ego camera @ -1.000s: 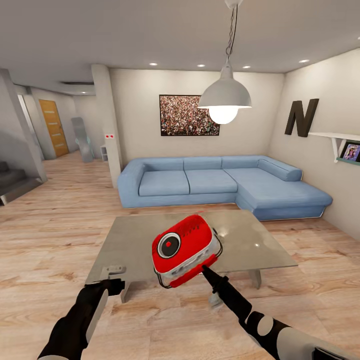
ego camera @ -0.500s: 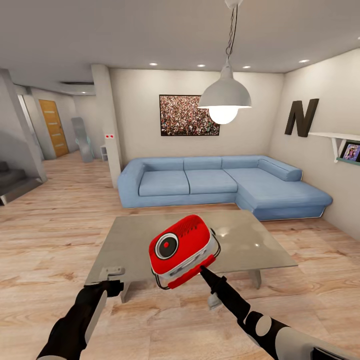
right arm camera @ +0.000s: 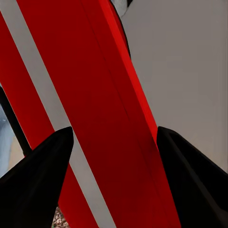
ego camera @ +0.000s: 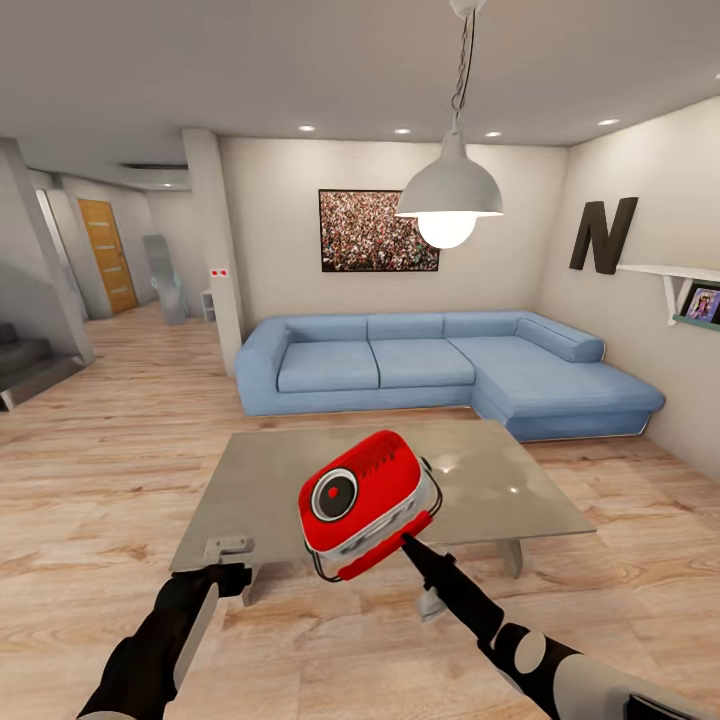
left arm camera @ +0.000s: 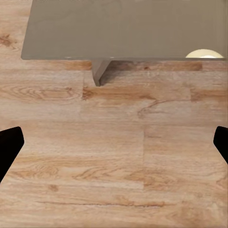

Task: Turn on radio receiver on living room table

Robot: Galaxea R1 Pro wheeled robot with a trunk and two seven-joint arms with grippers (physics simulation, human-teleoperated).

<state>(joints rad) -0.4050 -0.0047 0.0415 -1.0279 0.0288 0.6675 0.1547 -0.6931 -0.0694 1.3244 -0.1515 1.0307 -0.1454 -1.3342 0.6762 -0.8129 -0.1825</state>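
**Radio lifted over the table, right gripper on its lower edge**

Above the near part of the table (ego camera: 520, 490), I am holding the radio receiver (ego camera: 365, 500) in the air with the right gripper (ego camera: 405, 541). It is tilted, with the round dial looking toward my head camera, and it is not touching the glossy grey top. In the right wrist view the red body with its pale stripe (right arm camera: 90, 118) is running between the two dark fingers (right arm camera: 35, 183), so the jaws are closed on the lower edge of the radio.

I am keeping the left gripper (ego camera: 232, 578) low beside the near left corner of the table. In the left wrist view its fingertips (left arm camera: 9, 145) are standing far apart over the wood floor (left arm camera: 114, 156) — wide and holding nothing.

I am judging the radio as a light, stiff plastic box — smooth, so probably a little slippery. A grip on one thin edge is not very sure; the box could turn between the fingers when something is pressing on its face. The thin handle loop near the bottom looks weaker than the body, so I would take the body, not the loop. For pressing the dial, I think the free left gripper is the better tool, with a soft push only.
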